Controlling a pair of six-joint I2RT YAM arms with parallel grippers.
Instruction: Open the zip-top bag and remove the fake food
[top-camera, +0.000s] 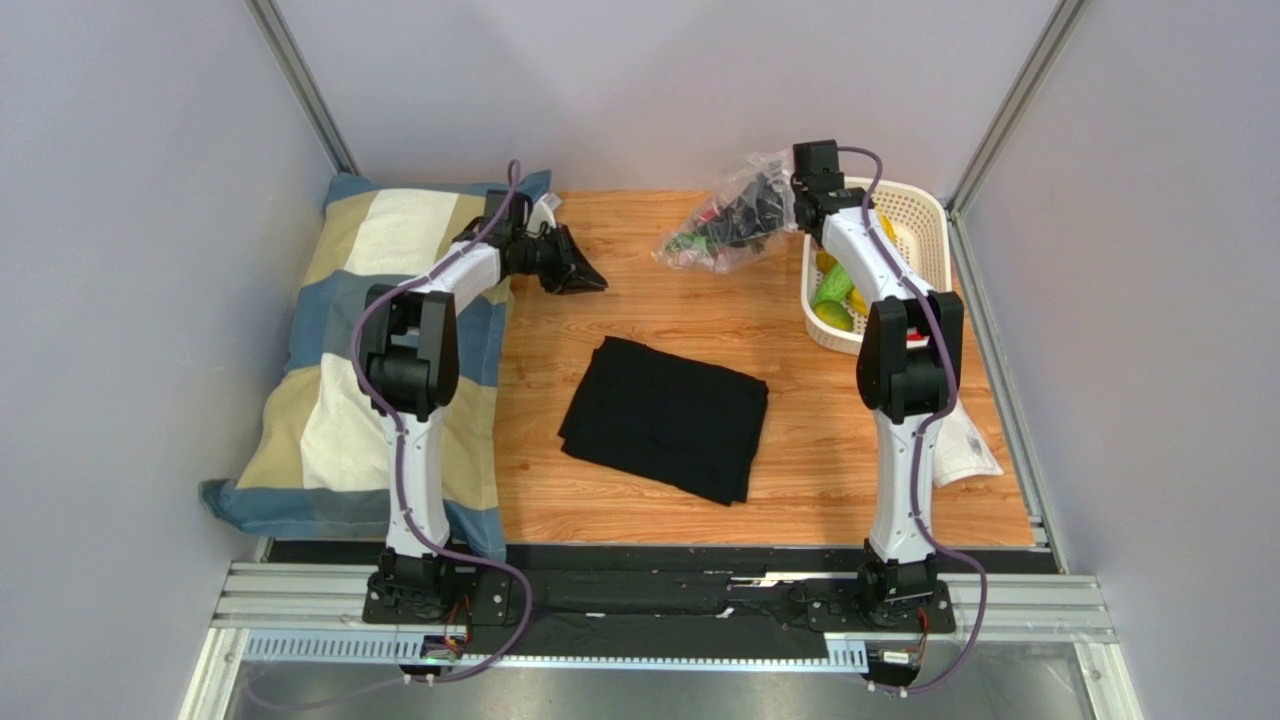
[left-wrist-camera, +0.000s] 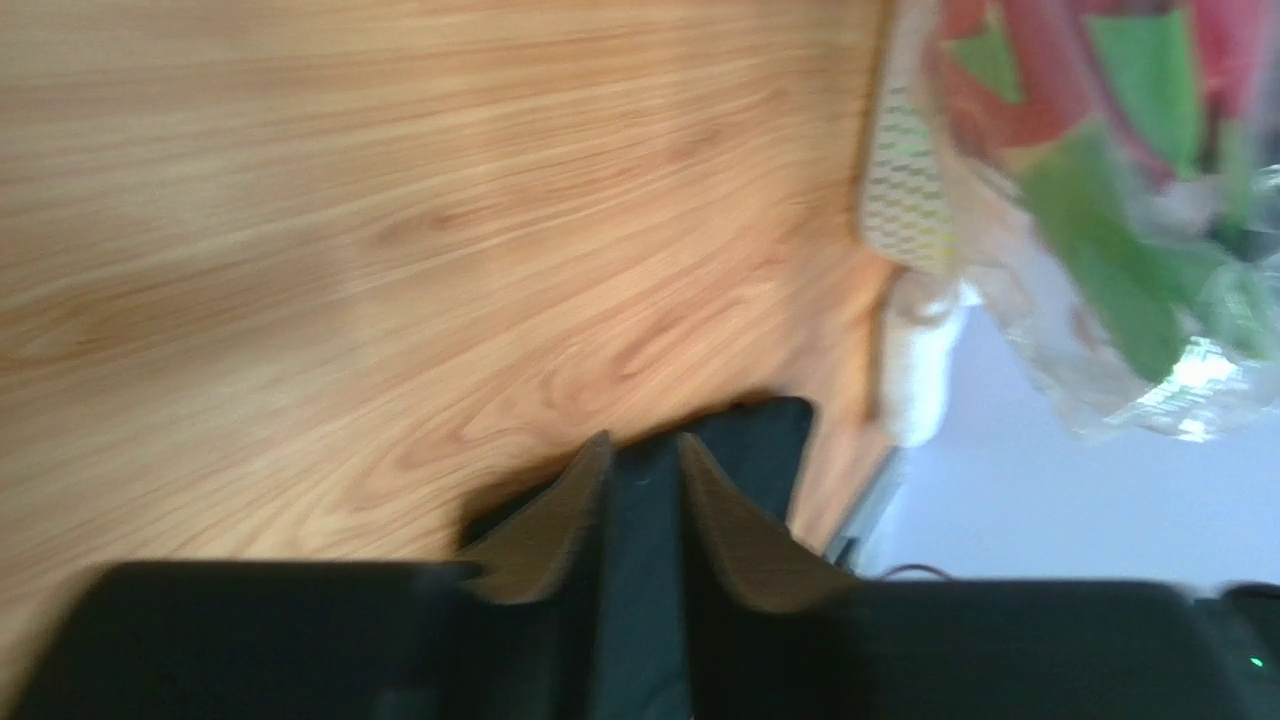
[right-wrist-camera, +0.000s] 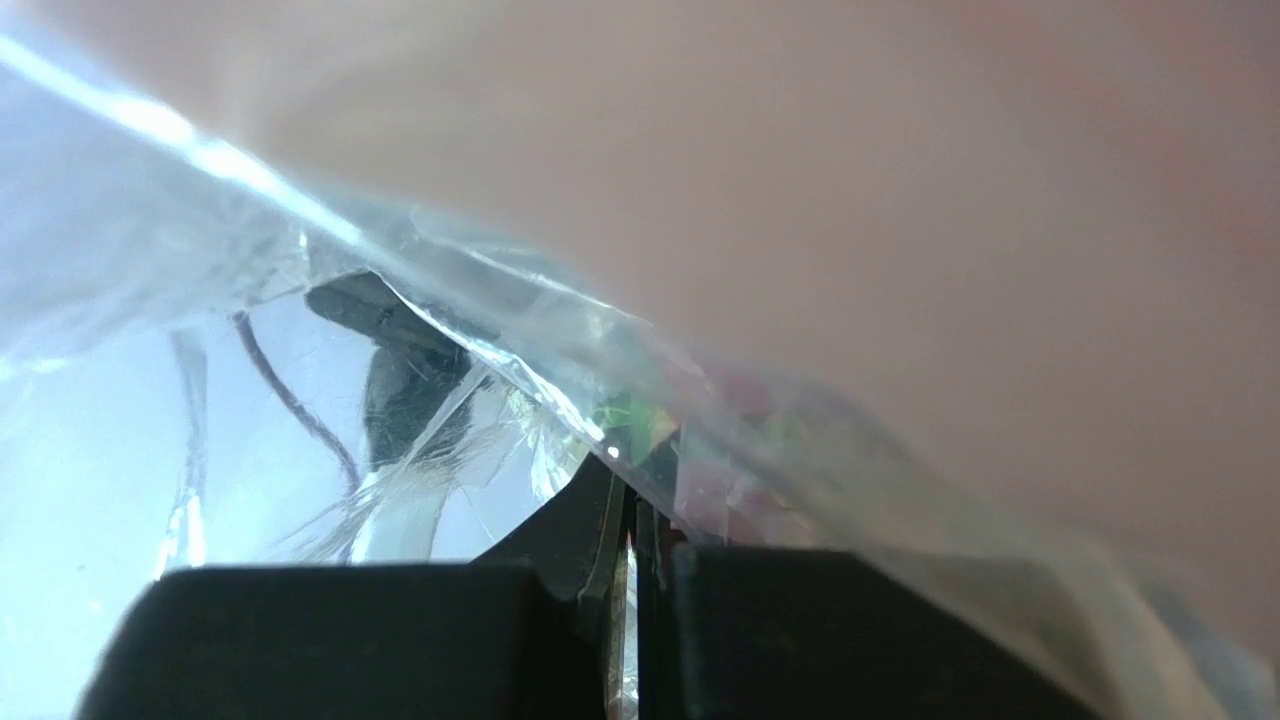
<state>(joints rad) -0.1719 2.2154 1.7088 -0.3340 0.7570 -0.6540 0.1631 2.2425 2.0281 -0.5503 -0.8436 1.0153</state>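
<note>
Far right, just beside the white perforated plastic basket (top-camera: 924, 203), the right gripper (right-wrist-camera: 628, 495) pinches the clear crinkly plastic zip-top bag (top-camera: 729, 218) aloft, with bright plastic fake food (top-camera: 703, 237) sagging inside. The film looks light, floppy and slippery, so it is best gripped along its opening. The left gripper (left-wrist-camera: 643, 458), slightly parted, holds nothing.

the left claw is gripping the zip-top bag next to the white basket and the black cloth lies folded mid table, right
Not the left. The right wrist view shows the right claw shut on the zip-top bag; the left claw holds nothing. The rest stands: the bag is next to the white basket and the black cloth lies folded mid table.
</note>
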